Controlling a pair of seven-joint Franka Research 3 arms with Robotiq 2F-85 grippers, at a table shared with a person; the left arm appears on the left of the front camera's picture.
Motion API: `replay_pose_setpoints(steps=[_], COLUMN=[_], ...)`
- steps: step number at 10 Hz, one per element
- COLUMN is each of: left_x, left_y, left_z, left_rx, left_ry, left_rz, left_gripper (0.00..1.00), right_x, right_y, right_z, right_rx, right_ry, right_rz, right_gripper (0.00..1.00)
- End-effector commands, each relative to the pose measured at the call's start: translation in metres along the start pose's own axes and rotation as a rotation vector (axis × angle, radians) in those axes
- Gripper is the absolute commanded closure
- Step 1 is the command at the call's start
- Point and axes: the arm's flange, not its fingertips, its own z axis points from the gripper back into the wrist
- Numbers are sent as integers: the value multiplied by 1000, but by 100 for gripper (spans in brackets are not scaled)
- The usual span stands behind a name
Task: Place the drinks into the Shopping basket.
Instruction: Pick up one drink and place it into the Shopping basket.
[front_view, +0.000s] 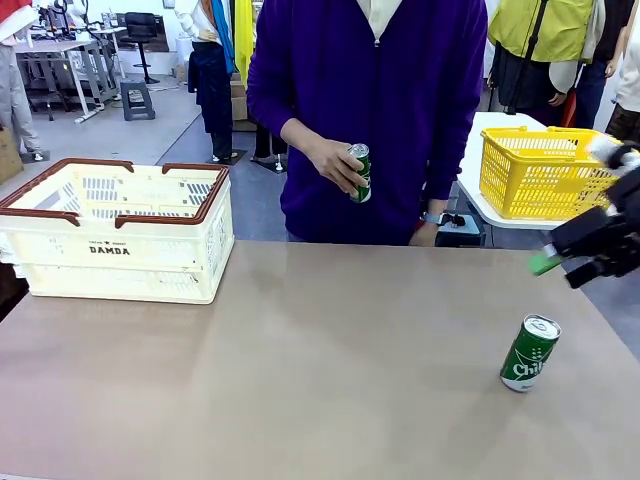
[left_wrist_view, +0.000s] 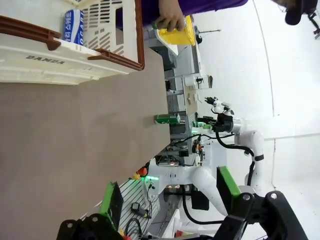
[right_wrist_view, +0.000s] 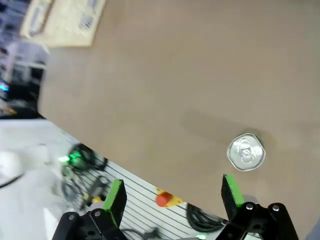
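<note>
My right gripper (front_view: 562, 268), above tabletop's right edge: blurred in front view, arm cut off by picture's right side. Shopping basket (front_view: 120, 262) at far left corner: left end cropped in front view; in right wrist view blurred, cut by top-left corner. Blue can (left_wrist_view: 74, 26) inside basket: lower part hidden behind wall, print only partly readable. Person's hand (front_view: 333, 160) covers much of held can (front_view: 361, 172); label unreadable. Green can (front_view: 529, 353) near tabletop's right edge: label wraps out of sight.

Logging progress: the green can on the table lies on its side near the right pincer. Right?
No: the green can stands upright on the table near the right pincer; the right wrist view shows its lid from above.
</note>
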Motion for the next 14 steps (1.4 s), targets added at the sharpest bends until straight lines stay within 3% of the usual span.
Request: replay_pose_setpoints(steps=[1,2,3,4,5,8,14], left_x=[-1,-1,-1,-1,-1,-1,-1], left_y=[-3,-3,-3,-3,-3,-3,-3], left_z=[1,1,1,1,1,1,1], left_rx=[-24,-24,-24,-24,-24,-24,-24], left_ry=[-7,-7,-7,-7,-7,-7,-7], left_rz=[5,5,5,5,5,5,5], left_gripper=[0,0,0,0,0,0,0], right_x=[-7,-7,0,-1,2,-2,-3], right_y=[-27,-27,4,12,10,-23,-46], right_z=[18,18,-3,-22,-32,-53,-94], right_rx=[91,91,-8,-168,-234,-310,-316], right_ry=[-55,-55,4,76,118,132,236], right_rz=[-84,-84,3,-29,-56,-180,-196], right_gripper=[0,0,0,0,0,0,0])
